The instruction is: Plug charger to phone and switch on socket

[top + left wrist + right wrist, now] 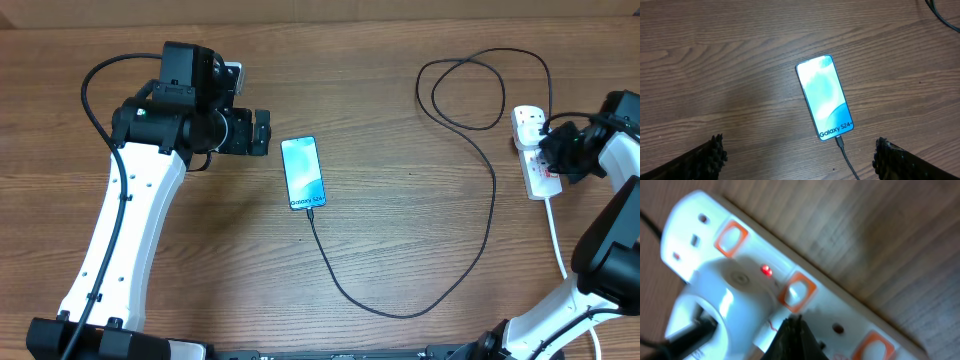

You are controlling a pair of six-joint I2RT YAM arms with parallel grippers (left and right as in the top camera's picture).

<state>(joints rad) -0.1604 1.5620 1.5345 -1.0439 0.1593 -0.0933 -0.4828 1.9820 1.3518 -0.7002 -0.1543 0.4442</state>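
The phone (303, 172) lies flat mid-table with its light-blue screen lit. The charger (491, 200), a thin black cable, runs from the phone's lower end in a wide loop to the socket (535, 150) at the right edge. Its connector (840, 141) sits in the phone (824, 97). My left gripper (262, 131) hovers left of the phone, open and holding nothing; its fingers (715, 156) frame the left wrist view. My right gripper (791, 321) is shut, with its tip on the socket (850, 325) just below an orange-framed switch (797, 291). A red light (766, 270) glows beside a white plug (720, 305).
The socket's thick white cord (556, 235) trails down toward the right arm's base. The charger cable makes a loop (470, 90) at the back right. Bare wooden table surrounds the phone.
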